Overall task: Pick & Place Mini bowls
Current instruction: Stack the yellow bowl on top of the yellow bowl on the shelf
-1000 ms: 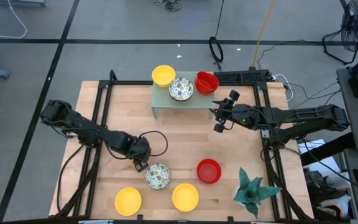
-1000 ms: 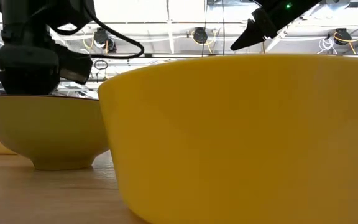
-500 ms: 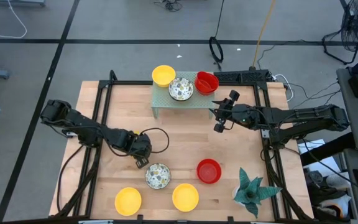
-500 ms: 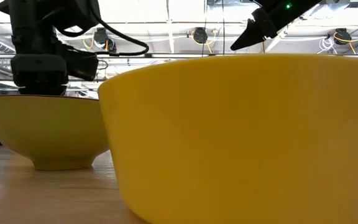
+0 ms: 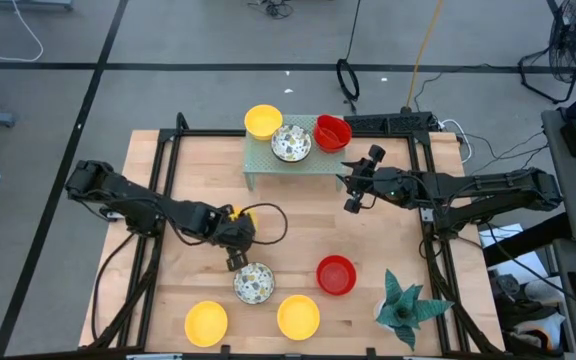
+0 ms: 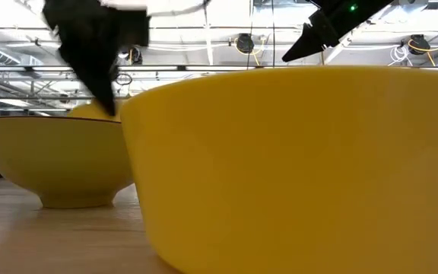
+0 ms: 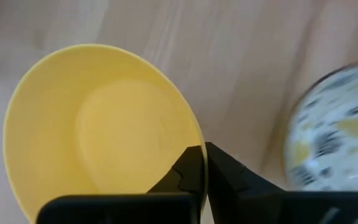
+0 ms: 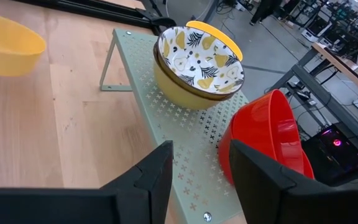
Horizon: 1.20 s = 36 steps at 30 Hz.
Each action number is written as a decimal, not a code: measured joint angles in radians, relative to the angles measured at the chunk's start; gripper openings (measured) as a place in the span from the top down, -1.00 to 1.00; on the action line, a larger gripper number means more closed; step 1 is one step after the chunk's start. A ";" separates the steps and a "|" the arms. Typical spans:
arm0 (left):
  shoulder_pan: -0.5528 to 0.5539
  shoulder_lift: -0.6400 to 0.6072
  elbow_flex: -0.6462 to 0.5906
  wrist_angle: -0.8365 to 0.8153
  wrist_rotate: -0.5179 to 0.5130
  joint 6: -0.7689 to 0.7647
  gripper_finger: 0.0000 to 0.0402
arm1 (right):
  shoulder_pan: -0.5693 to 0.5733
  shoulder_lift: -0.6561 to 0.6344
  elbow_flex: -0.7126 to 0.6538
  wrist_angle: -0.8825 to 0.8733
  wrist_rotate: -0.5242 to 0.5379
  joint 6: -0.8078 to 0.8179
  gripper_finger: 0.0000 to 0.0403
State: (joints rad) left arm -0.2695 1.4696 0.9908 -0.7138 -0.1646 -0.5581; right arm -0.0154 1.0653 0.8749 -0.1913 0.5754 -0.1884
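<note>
Looks like a robotics lab or workshop: wooden table (image 5: 288,225) in a black metal frame (image 5: 168,160) on a grey taped concrete floor (image 5: 168,50), loose cables (image 5: 348,75) at 12 o'clock, fan (image 5: 573,40) at 2 o'clock, ceiling trusses (image 6: 226,38) overhead, cluttered workbenches (image 8: 328,37) behind.

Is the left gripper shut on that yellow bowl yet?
Yes. The left gripper pinches the yellow bowl at its rim, fingers closed together on it.
</note>
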 joint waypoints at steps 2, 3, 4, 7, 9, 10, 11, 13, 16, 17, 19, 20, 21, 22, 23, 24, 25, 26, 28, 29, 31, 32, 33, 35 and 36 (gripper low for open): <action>0.000 0.000 0.061 -0.012 -0.019 0.057 0.97 | 0.000 0.000 0.000 0.000 0.000 0.000 0.29; 0.001 0.000 0.093 -0.025 -0.032 0.078 0.97 | 0.000 0.000 0.000 0.000 0.000 0.000 0.29; 0.001 0.000 0.126 -0.042 -0.049 0.102 0.97 | 0.000 0.000 0.000 0.000 0.000 0.000 0.29; 0.002 0.000 0.222 -0.074 -0.130 0.196 0.92 | 0.000 0.000 0.000 0.000 0.000 -0.001 0.29; 0.008 0.000 0.279 -0.077 -0.179 0.276 0.90 | 0.000 0.000 0.000 0.000 0.000 -0.006 0.29; 0.014 0.000 0.305 -0.077 -0.199 0.313 0.91 | 0.000 0.000 0.000 0.000 0.000 -0.007 0.29; 0.024 0.000 0.331 -0.076 -0.219 0.346 0.93 | 0.000 0.000 0.000 0.000 0.000 -0.007 0.29; 0.049 0.000 0.374 -0.075 -0.265 0.408 0.97 | 0.000 0.000 0.000 0.000 0.000 -0.007 0.29; 0.117 0.000 0.414 -0.067 -0.310 0.487 0.96 | 0.000 0.000 0.000 0.000 0.000 -0.007 0.29; 0.148 0.000 0.422 -0.064 -0.312 0.509 0.94 | 0.000 0.000 0.000 0.000 0.000 -0.007 0.29; 0.215 0.000 0.428 -0.053 -0.313 0.546 0.91 | 0.000 0.000 0.000 0.000 0.000 -0.007 0.29; 0.251 0.000 0.428 -0.043 -0.314 0.561 0.90 | 0.000 0.000 0.000 0.000 0.000 -0.007 0.29; 0.287 0.000 0.428 -0.033 -0.314 0.577 0.91 | 0.000 0.000 0.000 0.000 0.000 -0.007 0.29; 0.321 0.000 0.428 -0.023 -0.311 0.597 0.92 | 0.000 0.000 0.000 0.000 0.000 -0.007 0.29; 0.356 0.000 0.428 -0.011 -0.310 0.616 0.95 | 0.000 0.000 0.000 0.000 0.000 -0.007 0.29; 0.389 0.000 0.428 0.005 -0.310 0.637 0.96 | 0.000 0.000 0.000 0.000 0.000 -0.007 0.29; 0.418 0.000 0.428 0.023 -0.309 0.657 0.97 | 0.000 0.000 0.000 0.000 0.000 -0.007 0.29; 0.446 0.000 0.428 0.047 -0.309 0.676 0.97 | 0.000 0.000 0.000 0.000 0.000 -0.007 0.29; 0.497 0.000 0.428 0.098 -0.306 0.718 0.94 | 0.000 0.000 0.000 0.000 0.000 -0.007 0.29; 0.525 0.000 0.428 0.119 -0.294 0.734 0.92 | 0.000 0.000 0.000 0.000 0.000 -0.007 0.29; 0.576 0.001 0.428 0.150 -0.238 0.749 0.91 | 0.000 0.000 0.000 0.000 0.000 -0.007 0.29; 0.603 0.007 0.427 0.167 -0.204 0.746 0.92 | 0.000 0.000 0.000 0.000 0.000 -0.007 0.29; 0.626 0.017 0.426 0.190 -0.170 0.735 0.94 | 0.000 0.000 0.000 0.000 0.000 -0.007 0.29; 0.669 0.035 0.421 0.203 -0.125 0.716 0.97 | 0.000 0.000 0.000 0.000 0.000 -0.007 0.29; 0.686 0.044 0.420 0.200 -0.120 0.713 0.97 | 0.000 0.000 0.000 0.000 0.000 -0.007 0.29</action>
State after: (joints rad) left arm 0.4162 1.5140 1.4107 -0.5140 -0.2841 0.1552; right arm -0.0155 1.0653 0.8749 -0.1917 0.5755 -0.1959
